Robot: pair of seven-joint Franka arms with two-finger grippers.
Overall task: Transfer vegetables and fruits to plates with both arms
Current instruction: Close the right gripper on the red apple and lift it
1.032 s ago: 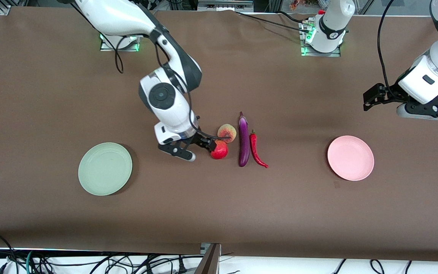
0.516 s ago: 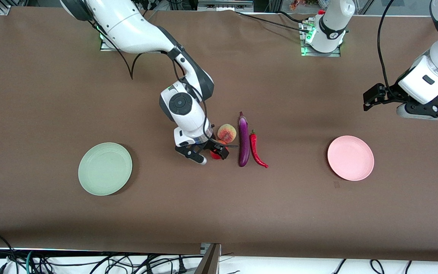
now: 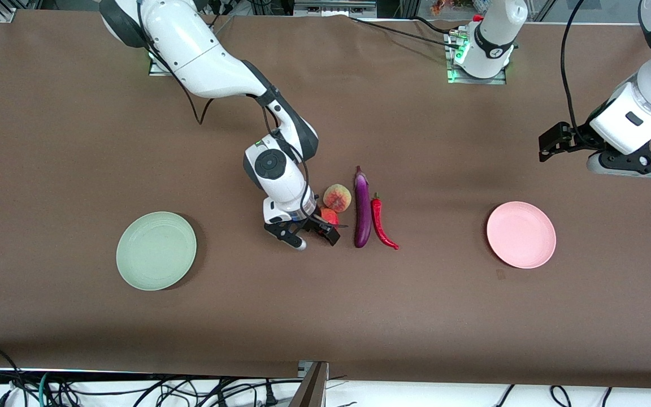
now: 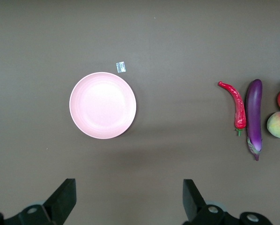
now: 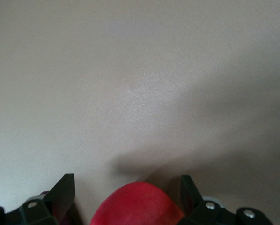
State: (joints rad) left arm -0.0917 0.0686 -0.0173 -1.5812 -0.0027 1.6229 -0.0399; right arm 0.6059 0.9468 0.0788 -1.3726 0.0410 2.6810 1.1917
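The red pomegranate point(image 3: 330, 215) lies beside the peach point(image 3: 337, 198), the purple eggplant point(image 3: 362, 210) and the red chili point(image 3: 382, 223) at mid-table. My right gripper point(image 3: 321, 226) is low over the pomegranate and open. In the right wrist view the pomegranate point(image 5: 137, 206) sits between the fingers point(image 5: 62, 192) with gaps on both sides. My left gripper point(image 3: 548, 146) is open and empty, held high over bare table near the pink plate point(image 3: 521, 234). The left wrist view shows the pink plate point(image 4: 102, 105), chili point(image 4: 236, 105) and eggplant point(image 4: 254, 115). The mint plate point(image 3: 156, 250) lies toward the right arm's end.
A small paper scrap point(image 3: 499, 274) lies just nearer the front camera than the pink plate. The arm bases point(image 3: 481, 56) stand along the table's edge farthest from the front camera. Cables hang below the table's edge nearest the front camera.
My right arm has swung toward the fruits and its gripper has come down over the pomegranate, now mostly covering it. The left arm has barely shifted.
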